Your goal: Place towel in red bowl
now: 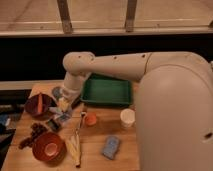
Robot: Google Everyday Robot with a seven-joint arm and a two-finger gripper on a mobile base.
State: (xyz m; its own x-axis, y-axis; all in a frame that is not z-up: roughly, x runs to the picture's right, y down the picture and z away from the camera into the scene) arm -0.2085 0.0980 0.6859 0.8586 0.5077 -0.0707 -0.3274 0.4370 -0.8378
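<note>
Hanging over the table's (125,150) left side near a dark bowl (39,104), the gripper (63,106) seemingly carried the pale towel (60,116), so the drop into the red bowl (48,146) below remained undone.

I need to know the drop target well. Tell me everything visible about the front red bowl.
The red bowl sits upright at the table's front left corner. It is round, reddish-brown, seemingly smooth, with a paler inner bottom and nothing lying in it. Dark clustered bits lie just beside its upper left rim; whether they touch is unclear. The gripper is apart from it, farther back.
</note>
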